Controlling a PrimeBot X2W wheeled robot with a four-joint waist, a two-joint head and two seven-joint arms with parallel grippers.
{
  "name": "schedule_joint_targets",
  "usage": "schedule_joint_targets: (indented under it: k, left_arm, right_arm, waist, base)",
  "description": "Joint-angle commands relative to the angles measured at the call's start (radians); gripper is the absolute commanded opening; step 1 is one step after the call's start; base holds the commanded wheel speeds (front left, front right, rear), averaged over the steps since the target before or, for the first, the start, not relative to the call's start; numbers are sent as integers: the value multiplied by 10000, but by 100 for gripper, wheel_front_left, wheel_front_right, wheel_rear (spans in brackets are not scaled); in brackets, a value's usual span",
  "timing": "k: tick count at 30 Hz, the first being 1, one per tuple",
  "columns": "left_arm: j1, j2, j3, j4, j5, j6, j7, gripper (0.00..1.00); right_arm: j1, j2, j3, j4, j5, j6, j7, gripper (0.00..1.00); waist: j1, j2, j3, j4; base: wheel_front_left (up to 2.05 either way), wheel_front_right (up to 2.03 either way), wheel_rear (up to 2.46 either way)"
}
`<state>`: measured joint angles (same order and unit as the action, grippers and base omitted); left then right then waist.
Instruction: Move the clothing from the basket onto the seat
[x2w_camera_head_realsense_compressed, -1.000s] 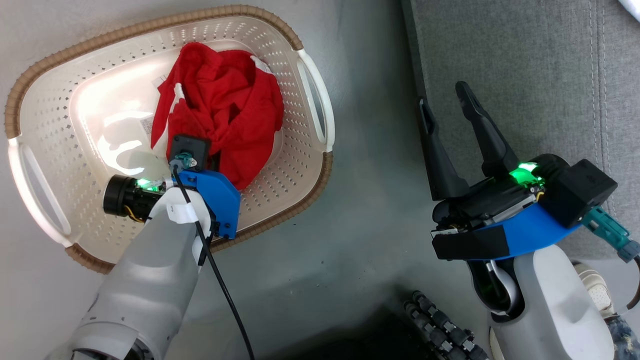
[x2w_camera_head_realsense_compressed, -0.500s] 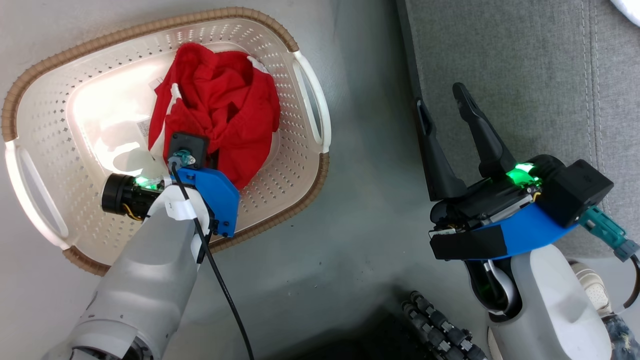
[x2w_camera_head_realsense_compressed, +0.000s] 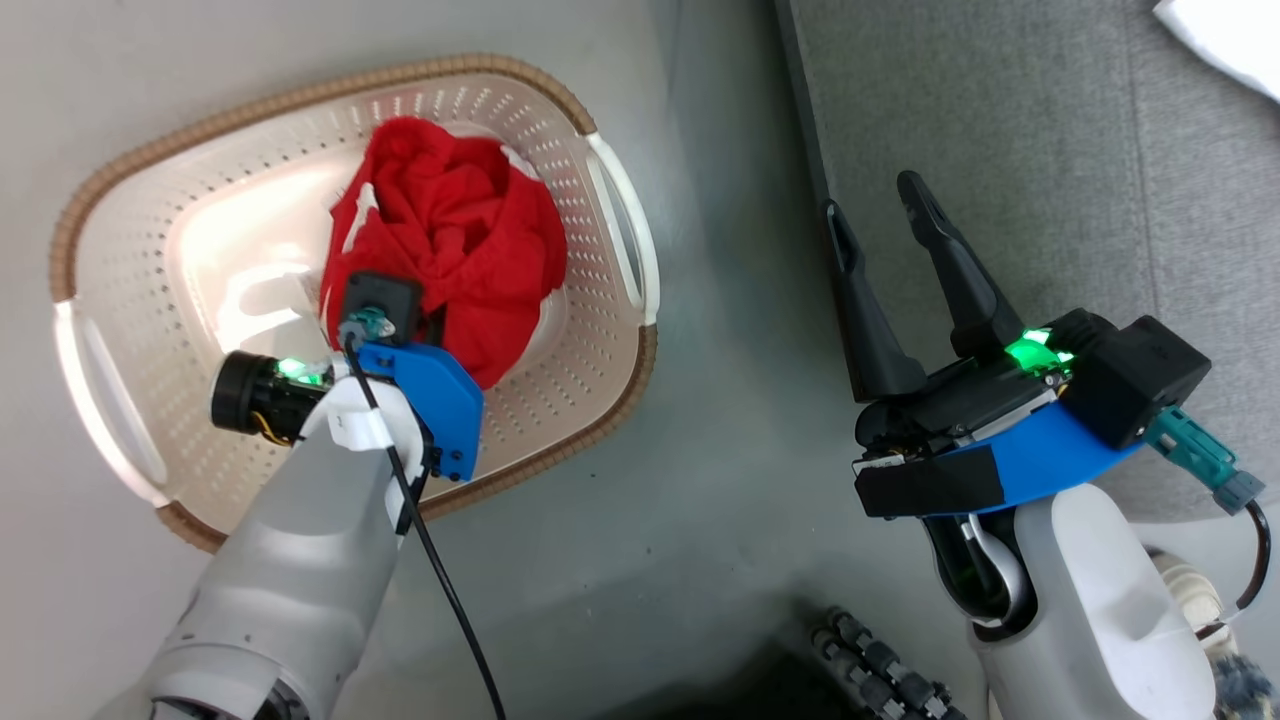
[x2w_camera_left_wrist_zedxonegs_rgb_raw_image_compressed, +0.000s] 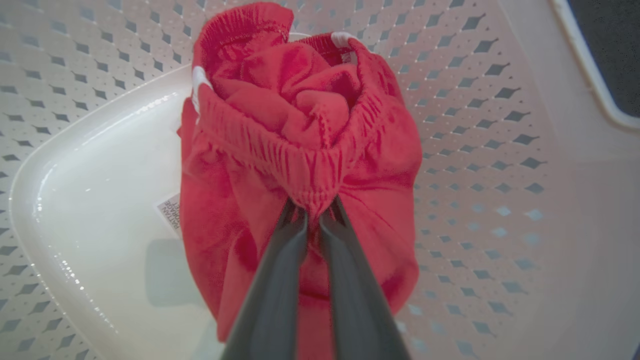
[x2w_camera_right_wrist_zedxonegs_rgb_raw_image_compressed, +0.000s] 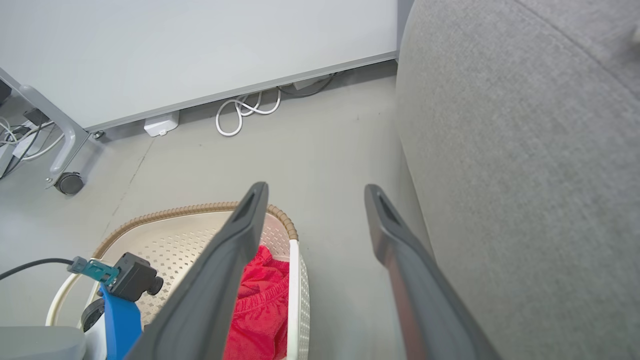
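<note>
The clothing (x2w_camera_head_realsense_compressed: 460, 240) is a bright red bundle with a little white trim, in the right half of the cream basket (x2w_camera_head_realsense_compressed: 130, 300). In the left wrist view my left gripper (x2w_camera_left_wrist_zedxonegs_rgb_raw_image_compressed: 312, 212) is shut on the gathered elastic band of the clothing (x2w_camera_left_wrist_zedxonegs_rgb_raw_image_compressed: 300, 125), which hangs bunched above the basket (x2w_camera_left_wrist_zedxonegs_rgb_raw_image_compressed: 500, 150) floor. In the head view that hand is hidden under its own wrist. My right gripper (x2w_camera_head_realsense_compressed: 868, 193) is open and holds nothing, at the left edge of the grey seat (x2w_camera_head_realsense_compressed: 1000, 120). Its view shows the seat (x2w_camera_right_wrist_zedxonegs_rgb_raw_image_compressed: 525, 150), basket (x2w_camera_right_wrist_zedxonegs_rgb_raw_image_compressed: 200, 235) and clothing (x2w_camera_right_wrist_zedxonegs_rgb_raw_image_compressed: 260, 310).
A sticker (x2w_camera_left_wrist_zedxonegs_rgb_raw_image_compressed: 170, 210) lies on the basket floor. A white thing (x2w_camera_head_realsense_compressed: 1230, 40) rests on the seat's far right corner. A coiled white cable (x2w_camera_right_wrist_zedxonegs_rgb_raw_image_compressed: 245, 107) and a caster wheel (x2w_camera_right_wrist_zedxonegs_rgb_raw_image_compressed: 69, 182) sit by the wall. A shoe (x2w_camera_head_realsense_compressed: 1190, 590) shows beside my right forearm.
The left gripper has finished closing on the red clothing, and the bundle has drawn together and narrowed. The head camera has shifted a little. The right gripper stays open.
</note>
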<state>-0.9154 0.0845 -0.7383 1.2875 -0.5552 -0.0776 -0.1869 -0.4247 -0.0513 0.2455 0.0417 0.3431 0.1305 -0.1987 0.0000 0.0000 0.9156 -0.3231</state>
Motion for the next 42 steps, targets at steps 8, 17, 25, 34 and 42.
schedule_joint_targets:
  k: [8,17,25,34,42]
  left_arm:
    - [573,-201,-352,-42,-22,-267,-412,0]
    - [1564,-343,-687,-390,-224,-464,-632,0]
    - [2561,-346,-1420,-1510,-708,-541,-638,0]
    - [2664,-343,-2237,-2461,-1174,-526,-723,0]
    - [2604,-344,-2727,-3455,-1711,-528,-778,0]
  right_arm:
    - [192,16,-166,359,-230,5,133,100]
    - [835,7,-292,790,-742,5,677,100]
    - [1509,7,-435,911,-796,5,1191,100]
    - [2074,-125,-531,927,-821,5,1671,100]
    - [2797,-80,-860,979,-699,5,1960,100]
  waist:
    - [0,0,-1720,500]
    - [0,0,-3718,1122]
    - [0,0,-5537,1777]
    - [0,0,-7180,2409]
    - [0,0,-8397,2810]
  base:
    - [0,0,0]
    - [0,0,0]
    - [0,0,0]
    - [0,0,0]
    - [0,0,0]
